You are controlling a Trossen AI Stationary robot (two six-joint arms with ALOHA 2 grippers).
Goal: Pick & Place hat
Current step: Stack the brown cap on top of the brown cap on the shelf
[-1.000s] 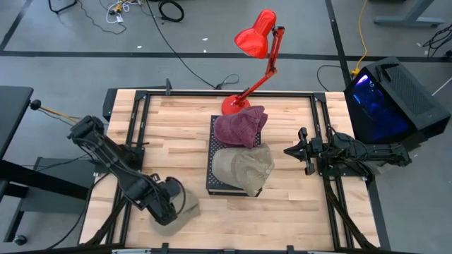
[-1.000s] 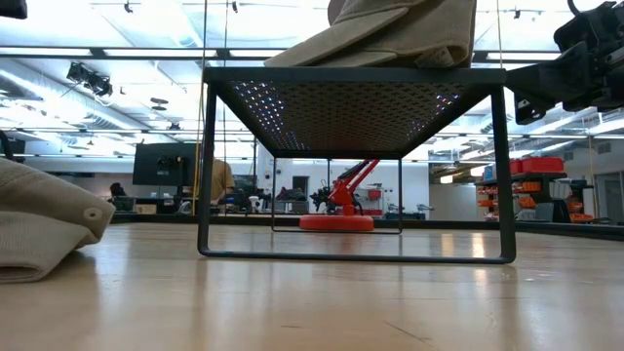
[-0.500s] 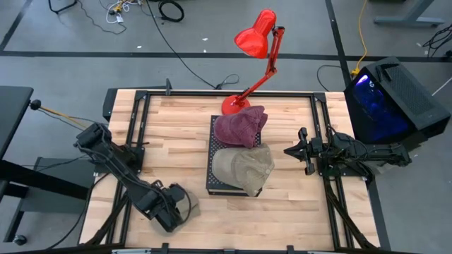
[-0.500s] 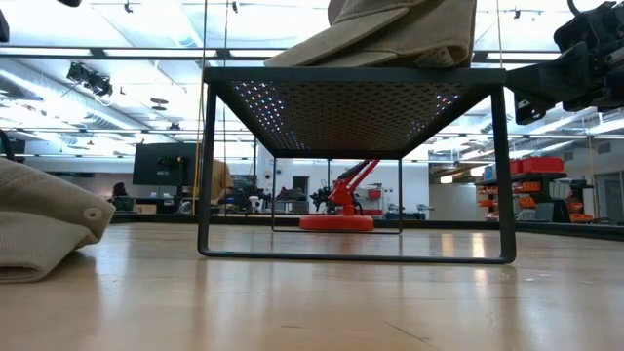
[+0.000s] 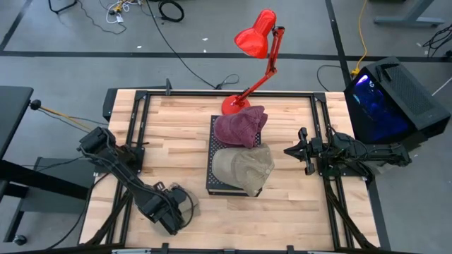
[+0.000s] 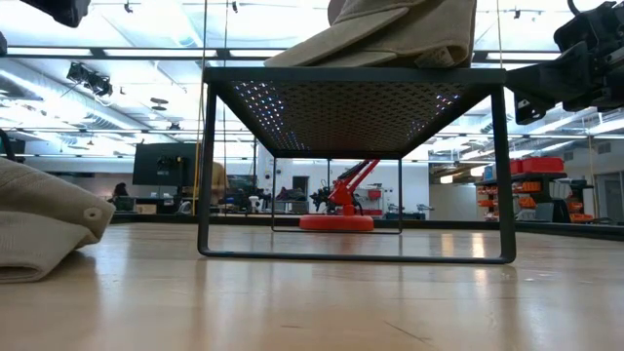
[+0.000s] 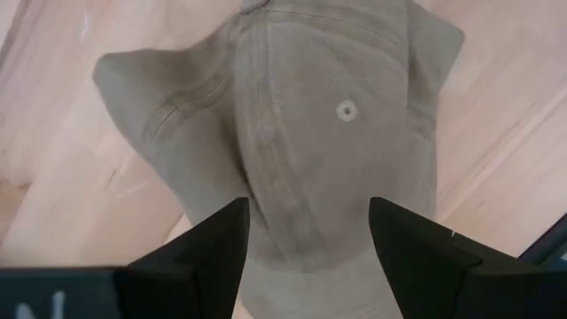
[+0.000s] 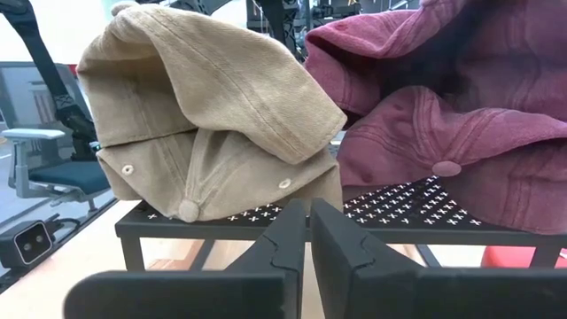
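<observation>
Tan cloth is what the hat on the bench (image 7: pixel 337 133) is made of, so I think it is light, soft and floppy. It lies on the wood bench (image 5: pixel 282 208) near the front left corner. In the low view it (image 6: pixel 44 219) shows at the left side, lying flat on the wood. The left claw (image 7: pixel 306 235) hangs right over it, with its two fingers (image 7: pixel 208 248) wide apart and one on each side of the cap. In the high view the left claw (image 5: pixel 173 212) covers the hat almost fully.

A soft hat like this will bend and sag when it is lifted. It will not break. The cloth is not slippery, but a thin pinch could slide off. I think the best place to grab is the round top of the cap, near the little button (image 7: pixel 346 110), where the cloth bunches up thick. The stitched seams there are a bit stiffer too.

Next comes the black mesh rack (image 5: pixel 210 185) in the middle of the bench. Two more hats sit on it: a tan hat on the rack (image 5: pixel 244 169) at the front and a dark red hat (image 5: pixel 240 128) behind it. A red lamp (image 5: pixel 256 39) stands at the back.

On the right, the right claw (image 5: pixel 291 150) waits beside the rack. Its fingers are pressed together with nothing between them.
</observation>
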